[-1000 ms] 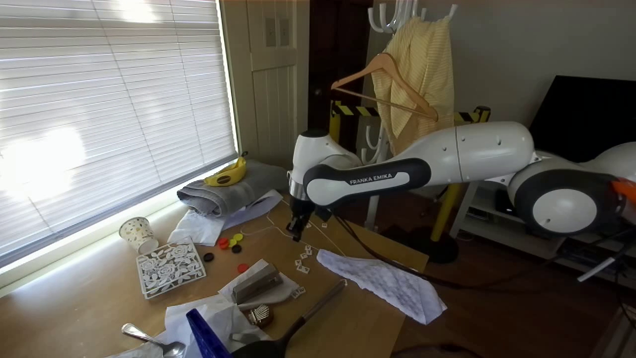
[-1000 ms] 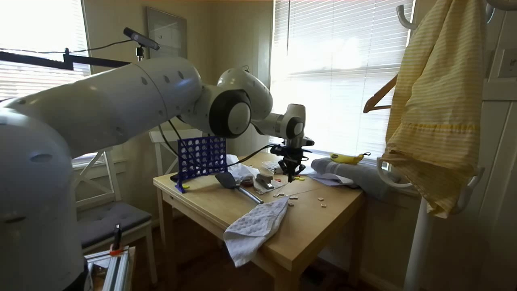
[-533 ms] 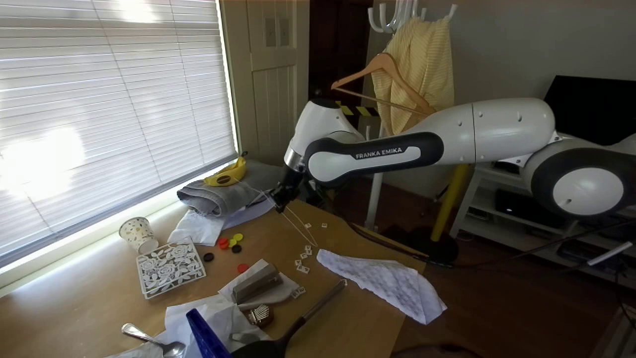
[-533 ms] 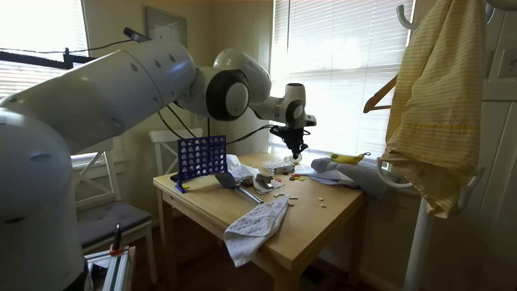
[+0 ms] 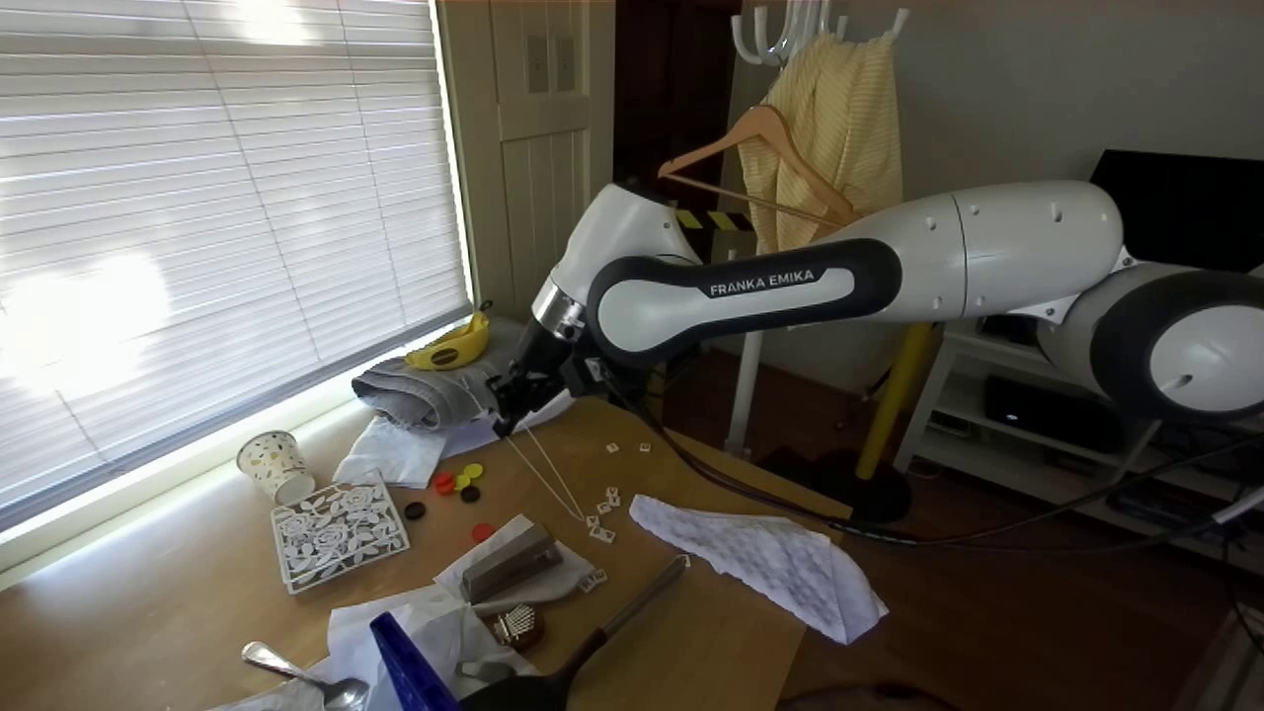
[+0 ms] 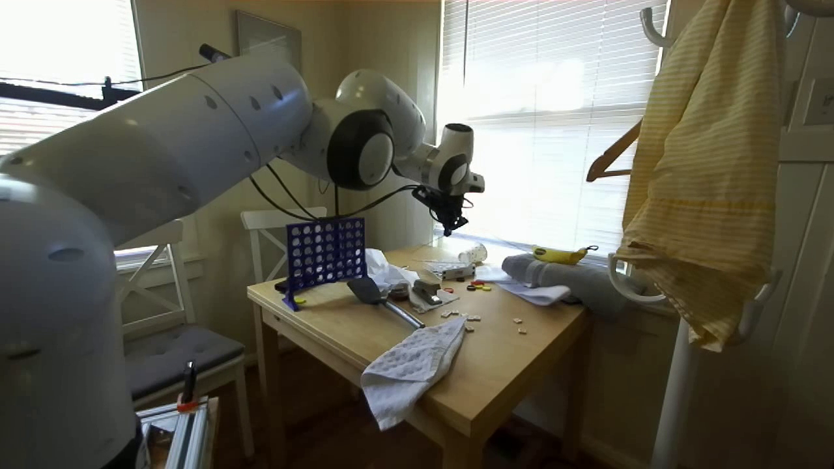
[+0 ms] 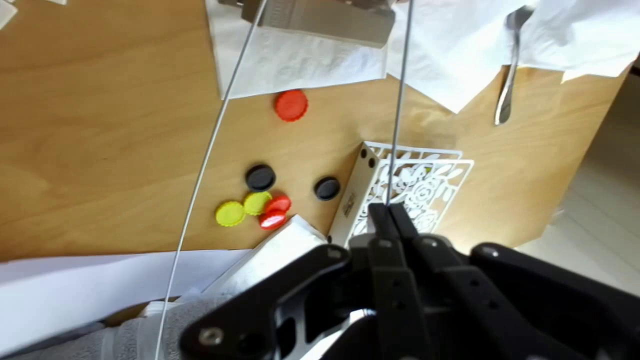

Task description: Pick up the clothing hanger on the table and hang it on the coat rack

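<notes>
My gripper [image 7: 387,205] is shut on a thin metal wire hanger [image 7: 398,115]. One wire runs up from between the fingertips, and another long wire of it crosses on the left in the wrist view. In an exterior view the gripper [image 5: 502,431] is tilted above the table [image 5: 726,632], and the hanger's wires [image 5: 563,484] come to a point towards the small tiles. The gripper [image 6: 447,232] is well above the tabletop [image 6: 521,365]. The white coat rack [image 5: 746,395] stands beyond the table, its white pole [image 6: 677,391] at far right. The hanger's hook cannot be made out.
A wooden hanger [image 5: 765,123] and a yellow striped cloth [image 5: 839,118] hang on the rack. A rolled grey towel [image 6: 550,277] with a toy banana lies by the window. A paper cup [image 5: 275,466], white napkin holder [image 5: 341,533], stapler, spatula and blue game grid [image 6: 326,254] stand about.
A second ago the gripper was low at the hanger on the table. It has risen with the hanger, tilted, and moved towards the window and the napkin holder.
</notes>
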Motion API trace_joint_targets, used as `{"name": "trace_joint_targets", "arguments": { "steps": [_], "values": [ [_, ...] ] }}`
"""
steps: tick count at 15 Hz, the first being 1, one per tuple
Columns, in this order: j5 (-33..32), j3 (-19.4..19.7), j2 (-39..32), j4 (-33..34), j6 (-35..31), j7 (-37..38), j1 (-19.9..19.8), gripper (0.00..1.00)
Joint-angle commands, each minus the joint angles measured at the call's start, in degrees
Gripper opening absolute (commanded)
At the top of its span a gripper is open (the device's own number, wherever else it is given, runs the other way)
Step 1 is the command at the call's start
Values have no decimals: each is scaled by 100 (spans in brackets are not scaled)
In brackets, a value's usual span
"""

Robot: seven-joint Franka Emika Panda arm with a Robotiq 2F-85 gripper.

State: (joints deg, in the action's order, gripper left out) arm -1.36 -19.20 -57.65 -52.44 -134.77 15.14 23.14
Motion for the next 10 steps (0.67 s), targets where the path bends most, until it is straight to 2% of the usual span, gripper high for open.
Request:
{"name": "trace_joint_targets", "arguments": {
  "steps": [1,3,6,10],
  "values": [
    [65,-110,186,-286,-384,39,-71,1],
    [-98,241,240,-373,-1062,654,30,1],
    [-253,831,342,-503,-1709,1382,130,1],
    [-623,2107,370,-630,-2426,2665,616,1]
  ]
}}
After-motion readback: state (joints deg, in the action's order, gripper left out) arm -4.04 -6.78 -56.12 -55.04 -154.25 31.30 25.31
